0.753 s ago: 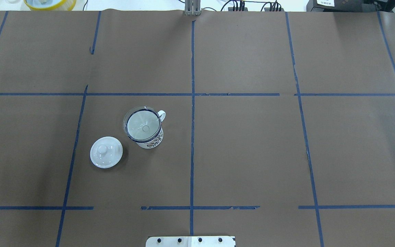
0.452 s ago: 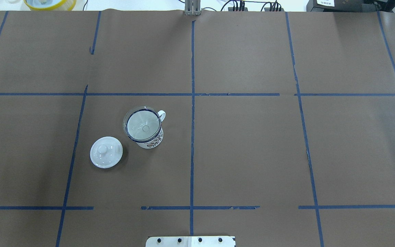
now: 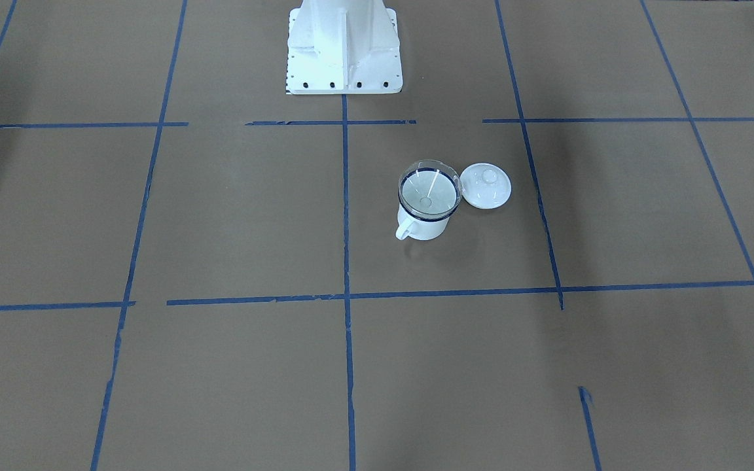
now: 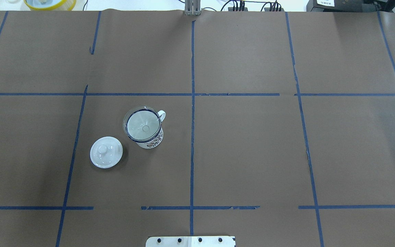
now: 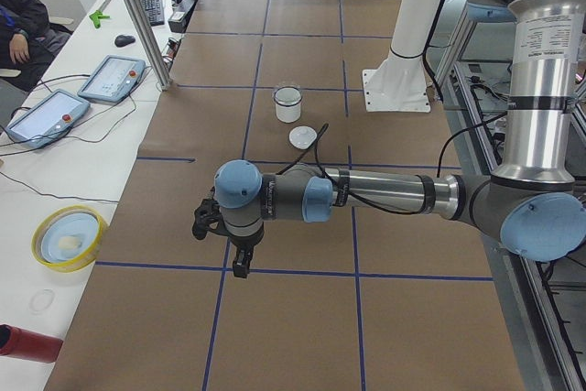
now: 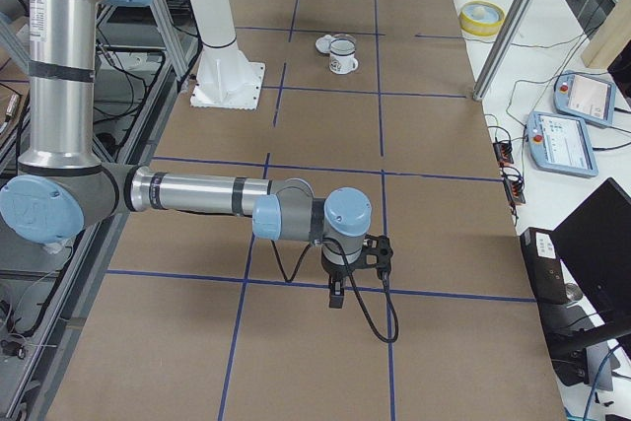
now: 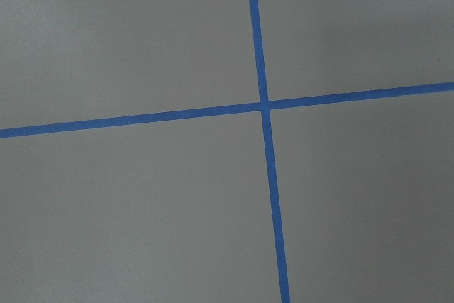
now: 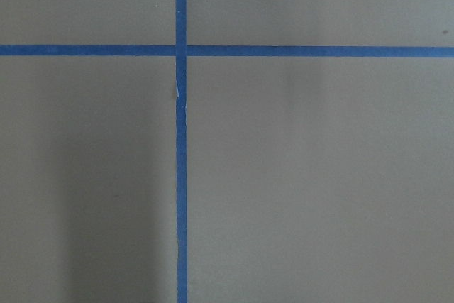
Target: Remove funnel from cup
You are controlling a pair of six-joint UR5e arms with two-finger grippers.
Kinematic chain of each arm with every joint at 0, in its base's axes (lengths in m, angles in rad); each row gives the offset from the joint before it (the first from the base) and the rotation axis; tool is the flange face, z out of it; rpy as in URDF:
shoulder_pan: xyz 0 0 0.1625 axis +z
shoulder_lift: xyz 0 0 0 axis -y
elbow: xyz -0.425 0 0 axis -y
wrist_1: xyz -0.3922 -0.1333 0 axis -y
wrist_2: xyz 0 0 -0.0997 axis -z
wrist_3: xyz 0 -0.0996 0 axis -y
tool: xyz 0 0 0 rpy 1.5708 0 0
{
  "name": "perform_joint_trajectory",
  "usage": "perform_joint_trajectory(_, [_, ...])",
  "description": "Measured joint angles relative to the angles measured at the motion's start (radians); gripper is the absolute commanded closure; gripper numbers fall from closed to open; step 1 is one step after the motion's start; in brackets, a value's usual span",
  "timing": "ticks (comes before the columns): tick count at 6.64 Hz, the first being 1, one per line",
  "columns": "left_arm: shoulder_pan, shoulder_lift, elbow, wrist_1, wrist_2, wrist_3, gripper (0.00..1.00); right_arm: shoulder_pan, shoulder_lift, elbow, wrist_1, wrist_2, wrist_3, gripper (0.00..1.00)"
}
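Note:
The cup [image 4: 148, 140], a white mug with a dark blue rim and a loop handle, stands upright left of the table's centre line. The clear funnel [image 4: 142, 124] sits in its mouth, with its cone resting on the rim. Both also show in the front view, the cup [image 3: 424, 229] and the funnel [image 3: 429, 191]. My left gripper [image 5: 240, 269] hangs over bare table far from the cup. My right gripper [image 6: 337, 298] hangs at the opposite end. I cannot tell whether either is open or shut.
A white round lid with a knob [image 4: 106, 152] lies just beside the cup, nearer the robot. The robot's white base [image 3: 344, 46] stands at the table's near edge. A yellow bowl [image 5: 68, 237], a red can [image 5: 23, 343] and teach pendants [image 5: 46, 116] lie beyond the far edge.

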Motion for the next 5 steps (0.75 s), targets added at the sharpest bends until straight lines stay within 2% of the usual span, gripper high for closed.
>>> perform_joint_trajectory(2, [0.001,-0.081,-0.011,-0.052,0.004,-0.009,0.00,0.000,0.000,0.000,0.000,0.000,0.000,0.00])
perform_joint_trajectory(3, [0.000,-0.120,-0.006,-0.141,0.003,-0.029,0.00,0.000,0.000,0.000,0.000,0.000,0.000,0.00])
perform_joint_trajectory(4, [0.000,-0.138,-0.009,-0.236,-0.002,-0.101,0.00,0.000,0.000,0.000,0.000,0.000,0.000,0.00])
perform_joint_trajectory(5, [0.009,-0.154,-0.026,-0.313,-0.004,-0.256,0.00,0.000,0.000,0.000,0.000,0.000,0.000,0.00])
